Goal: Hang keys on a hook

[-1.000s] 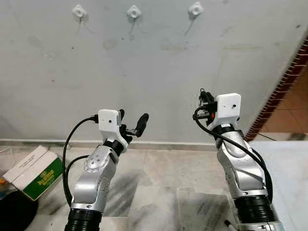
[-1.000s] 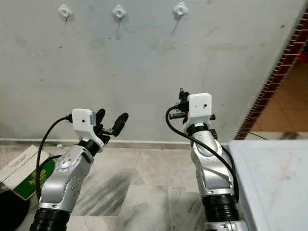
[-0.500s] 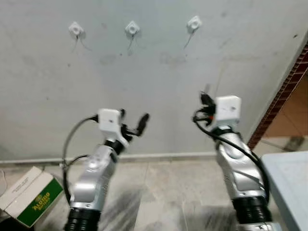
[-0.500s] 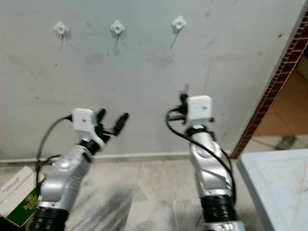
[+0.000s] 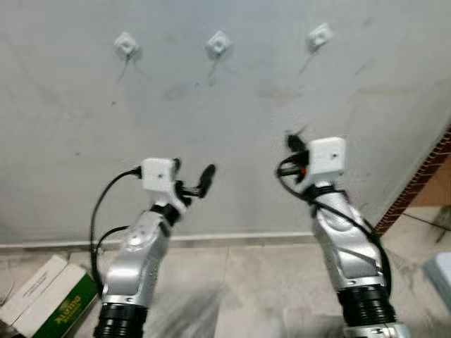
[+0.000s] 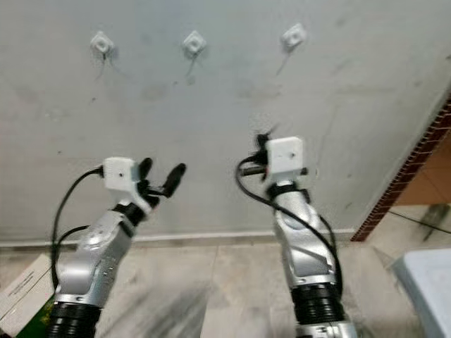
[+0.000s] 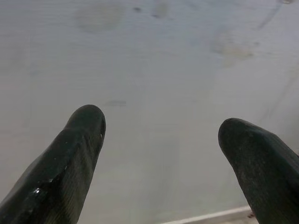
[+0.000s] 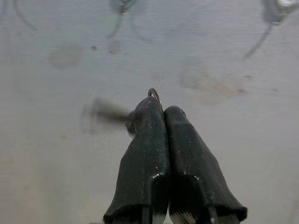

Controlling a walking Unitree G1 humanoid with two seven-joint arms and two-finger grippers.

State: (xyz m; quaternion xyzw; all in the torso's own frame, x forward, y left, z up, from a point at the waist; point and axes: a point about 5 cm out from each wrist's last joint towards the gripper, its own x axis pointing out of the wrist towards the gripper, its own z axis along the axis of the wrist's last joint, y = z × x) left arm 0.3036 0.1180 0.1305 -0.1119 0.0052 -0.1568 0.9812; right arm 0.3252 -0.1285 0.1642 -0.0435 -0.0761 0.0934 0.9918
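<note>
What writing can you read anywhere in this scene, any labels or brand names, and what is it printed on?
Green and white cardboard box on the floor, at the robot's left: yellow lettering on its green side, too blurred and small to read.
Wall hooks, left gripper and right gripper: no text to be seen.

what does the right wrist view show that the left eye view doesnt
Right wrist view alone: the right gripper with its black fingers pressed shut on a thin metal key ring, a blurred key beside them. Left eye view alone: both silver arms, the open left gripper, a green and white cardboard box on the floor. Shared: the grey wall with its white hooks.
</note>
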